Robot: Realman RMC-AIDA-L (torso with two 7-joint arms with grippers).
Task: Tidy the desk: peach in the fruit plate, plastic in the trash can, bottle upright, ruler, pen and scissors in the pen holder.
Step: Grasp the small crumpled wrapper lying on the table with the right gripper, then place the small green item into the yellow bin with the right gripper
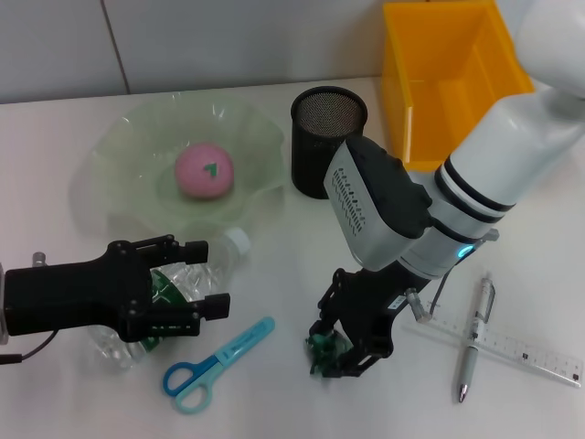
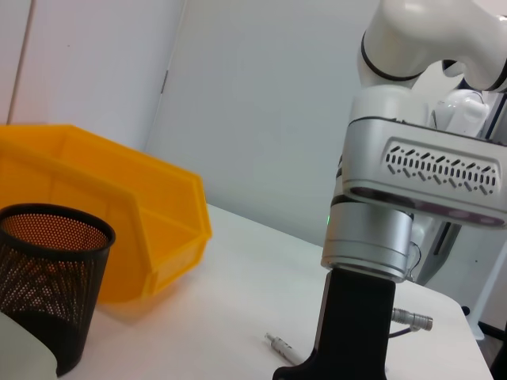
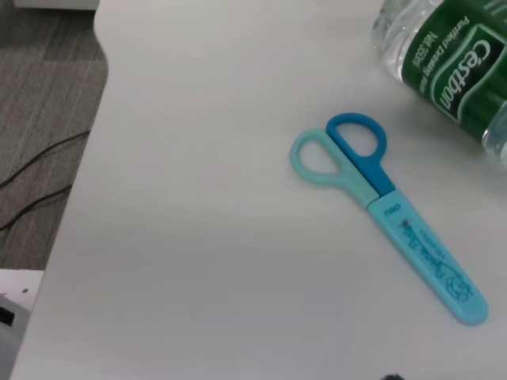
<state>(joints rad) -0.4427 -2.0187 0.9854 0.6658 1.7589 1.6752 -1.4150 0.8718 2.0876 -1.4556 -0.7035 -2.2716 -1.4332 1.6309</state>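
The pink peach [image 1: 204, 171] lies in the pale green fruit plate [image 1: 110, 174]. A clear bottle [image 1: 228, 249] with a green label lies flat in front of the plate, also seen in the right wrist view [image 3: 455, 67]. My left gripper [image 1: 208, 279] is open, held in the air above it. My right gripper [image 1: 334, 358] is down at the table, closing on a small green plastic scrap [image 1: 320, 346]. Blue scissors [image 1: 219, 364] [image 3: 380, 202] lie between the arms. A pen [image 1: 473, 340] lies across the clear ruler [image 1: 526, 350]. The black mesh pen holder [image 1: 327, 142] [image 2: 47, 277] stands behind.
A yellow bin [image 1: 448, 73] [image 2: 111, 214] stands at the back right beside the pen holder. My right arm [image 2: 412, 198] fills much of the left wrist view. The table's edge, with the floor and cables beyond it, shows in the right wrist view.
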